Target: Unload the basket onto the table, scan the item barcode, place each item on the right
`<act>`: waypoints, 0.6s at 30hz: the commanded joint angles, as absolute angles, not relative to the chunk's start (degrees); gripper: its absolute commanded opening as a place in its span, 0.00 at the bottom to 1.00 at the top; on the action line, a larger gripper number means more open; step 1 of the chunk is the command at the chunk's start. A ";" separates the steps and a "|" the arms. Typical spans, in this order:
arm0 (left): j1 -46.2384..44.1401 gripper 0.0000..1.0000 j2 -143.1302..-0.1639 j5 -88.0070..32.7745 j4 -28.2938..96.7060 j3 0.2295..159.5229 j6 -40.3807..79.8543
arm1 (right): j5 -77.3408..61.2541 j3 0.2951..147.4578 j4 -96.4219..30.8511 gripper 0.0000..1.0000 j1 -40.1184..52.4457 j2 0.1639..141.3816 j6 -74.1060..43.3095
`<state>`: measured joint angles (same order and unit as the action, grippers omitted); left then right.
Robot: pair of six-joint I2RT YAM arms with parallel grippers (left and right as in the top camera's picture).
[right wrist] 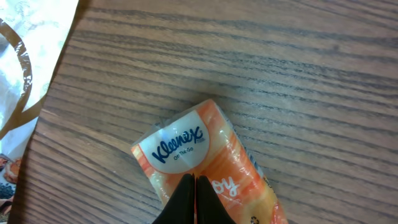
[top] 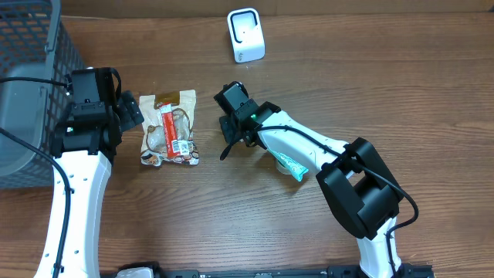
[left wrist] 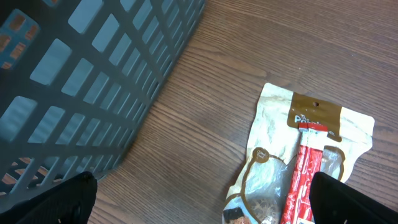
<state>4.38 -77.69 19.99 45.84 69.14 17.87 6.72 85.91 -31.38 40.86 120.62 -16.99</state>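
The item is an orange Kleenex tissue pack (right wrist: 205,155), seen only in the right wrist view, where it lies slantwise over the wood. My right gripper (right wrist: 195,180) is shut, its black tips pressed together on the pack's wrapper. From overhead the right gripper (top: 231,133) sits mid-table and hides the pack beneath it. A white scanner (top: 245,35) stands at the far edge, well behind that gripper. My left gripper (left wrist: 202,199) is open beside a snack bag (left wrist: 311,155), with nothing between its fingers.
A dark mesh basket (top: 31,46) fills the far left, close to the left gripper (top: 130,112). The snack bag (top: 170,127) lies between the two arms. A teal packet (top: 293,164) lies partly under the right arm.
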 commanded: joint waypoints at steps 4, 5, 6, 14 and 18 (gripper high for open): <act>4.32 1.00 -77.97 20.95 45.84 69.84 17.80 | 3.27 85.60 -33.54 0.04 40.75 120.57 -18.28; 4.32 1.00 -77.97 20.95 45.84 69.84 17.80 | 3.27 85.43 -33.95 0.04 40.75 120.57 -18.26; 4.32 1.00 -77.97 20.95 45.84 69.84 17.80 | 3.27 85.19 -34.24 0.04 40.80 120.57 -18.26; 4.32 1.00 -77.97 20.95 45.84 69.84 17.80 | 0.30 78.94 -29.63 0.08 42.39 120.57 -19.97; 4.32 1.00 -77.97 20.95 45.84 69.84 17.80 | 0.27 77.08 -27.46 0.11 43.09 120.57 -19.99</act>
<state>4.38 -77.69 19.99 45.87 69.14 17.87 2.17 79.92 -26.98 41.74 119.46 -19.27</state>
